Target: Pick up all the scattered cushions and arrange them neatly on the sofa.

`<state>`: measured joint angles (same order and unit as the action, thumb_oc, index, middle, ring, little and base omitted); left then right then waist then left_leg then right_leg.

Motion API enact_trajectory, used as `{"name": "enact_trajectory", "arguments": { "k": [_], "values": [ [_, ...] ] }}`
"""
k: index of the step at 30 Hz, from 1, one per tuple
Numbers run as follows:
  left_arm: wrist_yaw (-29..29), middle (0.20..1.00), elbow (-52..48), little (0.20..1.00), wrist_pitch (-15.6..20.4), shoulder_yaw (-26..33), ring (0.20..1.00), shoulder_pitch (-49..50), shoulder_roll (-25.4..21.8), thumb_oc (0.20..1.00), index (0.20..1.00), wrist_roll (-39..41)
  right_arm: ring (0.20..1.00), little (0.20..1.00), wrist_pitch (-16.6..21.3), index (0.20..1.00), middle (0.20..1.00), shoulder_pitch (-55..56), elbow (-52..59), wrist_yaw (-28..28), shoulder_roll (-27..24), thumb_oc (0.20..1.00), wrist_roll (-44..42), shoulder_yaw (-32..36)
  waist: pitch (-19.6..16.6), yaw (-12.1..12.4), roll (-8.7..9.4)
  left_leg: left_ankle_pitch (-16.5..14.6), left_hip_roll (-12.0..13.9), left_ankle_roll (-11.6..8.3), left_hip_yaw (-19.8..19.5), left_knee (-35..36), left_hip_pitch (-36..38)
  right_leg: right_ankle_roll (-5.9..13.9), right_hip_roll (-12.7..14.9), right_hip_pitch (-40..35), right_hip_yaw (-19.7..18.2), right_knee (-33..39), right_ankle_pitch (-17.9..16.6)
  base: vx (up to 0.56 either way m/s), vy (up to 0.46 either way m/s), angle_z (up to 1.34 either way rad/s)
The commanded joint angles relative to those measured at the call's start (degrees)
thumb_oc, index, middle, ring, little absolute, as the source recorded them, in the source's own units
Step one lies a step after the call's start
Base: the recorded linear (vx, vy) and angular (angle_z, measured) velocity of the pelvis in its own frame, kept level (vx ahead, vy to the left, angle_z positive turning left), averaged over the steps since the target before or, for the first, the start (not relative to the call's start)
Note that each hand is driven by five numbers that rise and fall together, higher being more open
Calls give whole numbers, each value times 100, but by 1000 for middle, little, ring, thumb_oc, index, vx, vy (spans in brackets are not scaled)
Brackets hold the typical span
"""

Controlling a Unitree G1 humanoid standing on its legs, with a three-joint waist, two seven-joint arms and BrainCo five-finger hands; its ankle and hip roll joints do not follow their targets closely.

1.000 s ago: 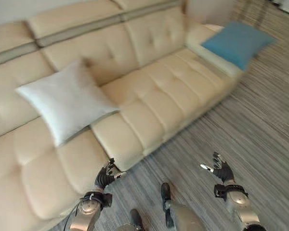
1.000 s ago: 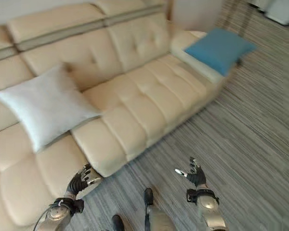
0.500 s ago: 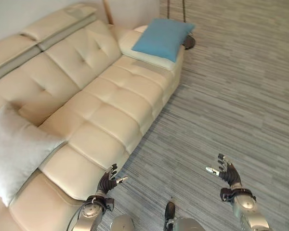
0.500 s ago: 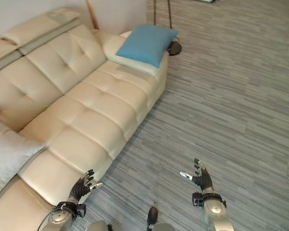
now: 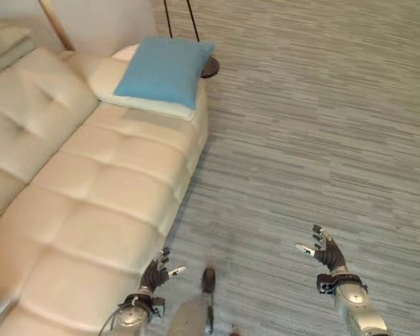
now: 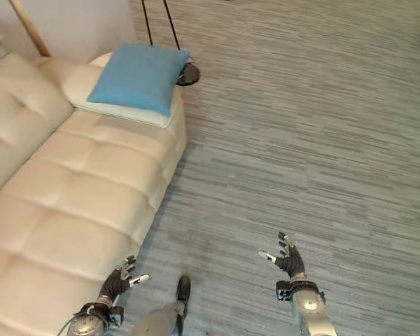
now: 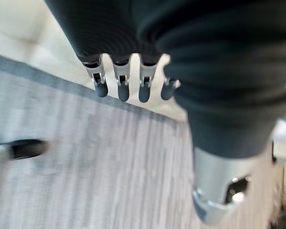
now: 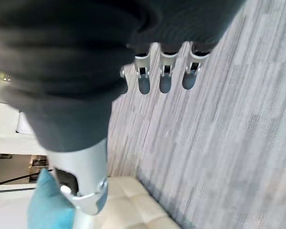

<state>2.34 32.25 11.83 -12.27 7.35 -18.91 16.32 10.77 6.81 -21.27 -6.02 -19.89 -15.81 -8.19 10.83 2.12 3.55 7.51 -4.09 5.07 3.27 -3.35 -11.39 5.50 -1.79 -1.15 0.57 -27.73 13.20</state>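
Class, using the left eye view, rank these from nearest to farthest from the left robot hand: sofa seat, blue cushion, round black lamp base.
From the left robot hand:
1. Sofa seat, right beside it.
2. Blue cushion, on the sofa's far armrest.
3. Round black lamp base, on the floor just beyond the cushion.

Both arms are silver-grey with rounded metal forearm shells, showing at the lower edge of the eye views. The left hand (image 5: 156,273) and right hand (image 5: 324,250) each have a dark ribbed cover over the wrist and back, and slim silver fingers (image 7: 121,80) ending in dark tips. In the wrist views the thumb (image 8: 87,186) is a thick polished silver cylinder with a small round fastener near its end
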Motion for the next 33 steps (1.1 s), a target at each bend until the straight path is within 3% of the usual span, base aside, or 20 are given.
{"name": "enact_trajectory", "arguments": {
  "k": [1, 3, 4, 6, 8, 11, 13, 14, 17, 18, 19, 21, 22, 23, 26, 27, 29, 30, 33],
  "values": [
    [6, 1000, -429, 1000, 240, 9, 1000, -92, -284, 1000, 1000, -153, 1000, 1000, 299, 1000, 1000, -365, 231, 98, -73, 1000, 156, 168, -3, 113, 45, -1246, 102, -190, -9, -774, -81, 521, 835, 258, 452, 143, -1353, 349, 194, -40],
    [17, 1000, -498, 1000, 247, 21, 1000, -81, -305, 1000, 1000, -155, 1000, 1000, 299, 1000, 1000, -359, 164, 91, -48, 1000, 167, 145, 45, 59, -30, -1373, 138, -163, -10, -618, 247, 354, 969, 614, 856, 143, -1335, 246, 82, -32],
    [17, 1000, -500, 1000, 246, 22, 1000, -78, -304, 1000, 1000, -155, 1000, 1000, 301, 1000, 1000, -359, 161, 91, -49, 1000, 166, 142, 59, 40, -25, -1379, 127, -165, -26, -614, 268, 353, 980, 592, 874, 131, -1315, 328, 78, 5],
    [19, 1000, -533, 1000, 247, 64, 1000, -32, -299, 1000, 1000, -112, 1000, 1000, 271, 1000, 1000, -392, 109, 70, -91, 1000, 150, 160, 176, -70, -145, -1536, 156, -193, -73, -448, 703, 227, 948, 1077, 1230, 626, -985, 388, 34, 37],
    [32, 1000, -522, 1000, 233, 99, 1000, 24, -293, 1000, 1000, -139, 1000, 1000, 264, 1000, 1000, -435, 132, 51, -119, 1000, 117, 150, 221, -121, -154, -1703, 152, -231, -88, -319, 1016, 201, 1001, 1363, 1470, 1341, -1090, 389, -67, 9],
    [41, 1000, -380, 1000, 262, 224, 1000, 11, -227, 1000, 1000, -242, 1000, 1000, 205, 1000, 1000, -492, 116, 22, -146, 1000, 188, 169, 266, -278, -168, -2062, 136, -394, -318, -259, 1591, 449, 1083, 1712, 1333, 2533, -1543, 542, -156, 24],
    [42, 1000, -379, 1000, 263, 224, 1000, 10, -224, 1000, 1000, -243, 1000, 1000, 206, 1000, 1000, -493, 114, 22, -148, 1000, 188, 169, 273, -279, -178, -2072, 147, -396, -320, -262, 1600, 449, 1073, 1698, 1339, 2539, -1543, 422, -166, 75],
    [36, 1000, -311, 1000, 288, 224, 1000, 62, -182, 1000, 1000, -297, 1000, 1000, 214, 1000, 1000, -408, 178, 53, -157, 1000, 192, 202, 153, -361, -140, -2288, 151, -493, -510, -317, 1961, 415, 1121, 1553, 1182, 2532, -1733, 590, -258, 64],
    [23, 1000, -189, 1000, 296, 178, 1000, 107, -89, 1000, 1000, -251, 1000, 1000, 259, 1000, 1000, -388, 173, 81, -249, 1000, 206, 190, 21, -387, -266, -1861, 425, -785, -556, -881, 1967, 236, 915, 1245, 1197, 2410, -1687, 459, -235, 77],
    [23, 1000, -188, 1000, 296, 179, 1000, 105, -92, 1000, 1000, -251, 1000, 1000, 259, 1000, 1000, -390, 172, 81, -247, 1000, 206, 190, 12, -399, -245, -1837, 402, -780, -567, -874, 1948, 239, 940, 1257, 1201, 2420, -1701, 291, -247, 31],
    [28, 1000, -178, 1000, 287, 130, 1000, 62, -85, 1000, 1000, -190, 1000, 1000, 309, 1000, 1000, -390, 218, 79, -311, 1000, 98, 191, 53, -381, -271, -1251, 595, -989, -496, -1951, 1509, 30, 817, 1004, 1203, 2393, -1491, 260, -259, -10],
    [35, 1000, -181, 1000, 275, 104, 1000, 3, -86, 1000, 1000, -122, 1000, 1000, 324, 1000, 1000, -426, 196, 44, -360, 1000, -1, 161, 72, -361, -191, -901, 719, -961, -399, -2698, 1140, -208, 707, 771, 1173, 2389, -1221, 306, -293, -26],
    [72, 1000, -131, 1000, 262, 85, 1000, -63, -82, 1000, 1000, -108, 1000, 1000, 313, 1000, 1000, -464, 174, -14, -377, 1000, -1, 146, 132, -309, -113, -922, 717, -929, -364, -3020, 847, -265, 726, 653, 1137, 2380, -1125, 257, -214, -25],
    [97, 1000, -86, 1000, 249, 54, 1000, -146, -58, 1000, 1000, -90, 1000, 1000, 305, 1000, 1000, -485, 179, -23, -390, 1000, -29, 131, 205, -249, -99, -1186, 686, -841, -318, -3074, 557, -294, 678, 534, 1093, 2356, -1034, 259, -179, -16],
    [80, 1000, -94, 1000, 251, -4, 1000, -209, -57, 1000, 1000, -111, 1000, 1000, 342, 1000, 1000, -459, 176, -31, -394, 1000, -91, 174, 201, -173, 10, -1516, 523, -665, -52, -2242, 118, -251, 659, 263, 1112, 2445, -860, 289, -94, -24],
    [64, 1000, -106, 1000, 250, -12, 1000, -205, -67, 1000, 1000, -115, 1000, 1000, 340, 1000, 1000, -459, 142, -49, -387, 1000, -84, 181, 169, -143, 12, -1494, 495, -641, 72, -1890, -13, -244, 626, 164, 1146, 2466, -791, 297, -33, -17],
    [68, 1000, -100, 1000, 248, -10, 1000, -196, -71, 1000, 1000, -129, 1000, 1000, 334, 1000, 1000, -470, 83, -76, -387, 1000, -82, 193, 138, -108, -33, -1318, 481, -644, 179, -1420, -67, -228, 547, 92, 1151, 2466, -719, 341, 45, -1],
    [116, 1000, -15, 1000, 239, 86, 1000, -132, -37, 1000, 1000, -83, 1000, 1000, 292, 1000, 1000, -504, 15, -84, -332, 1000, -23, 163, 61, 31, -129, -834, 491, -708, 345, -486, -3, -183, 315, -224, 1103, 2408, -527, 385, 91, -14],
    [100, 1000, 0, 1000, 220, 173, 1000, -1, -26, 1000, 1000, -86, 1000, 1000, 278, 1000, 1000, -400, 70, -27, -259, 1000, 88, 187, -48, 52, -122, -871, 392, -605, 325, -277, 241, -59, 397, -267, 1161, 2200, -502, 326, 126, -31]
  ]
}}
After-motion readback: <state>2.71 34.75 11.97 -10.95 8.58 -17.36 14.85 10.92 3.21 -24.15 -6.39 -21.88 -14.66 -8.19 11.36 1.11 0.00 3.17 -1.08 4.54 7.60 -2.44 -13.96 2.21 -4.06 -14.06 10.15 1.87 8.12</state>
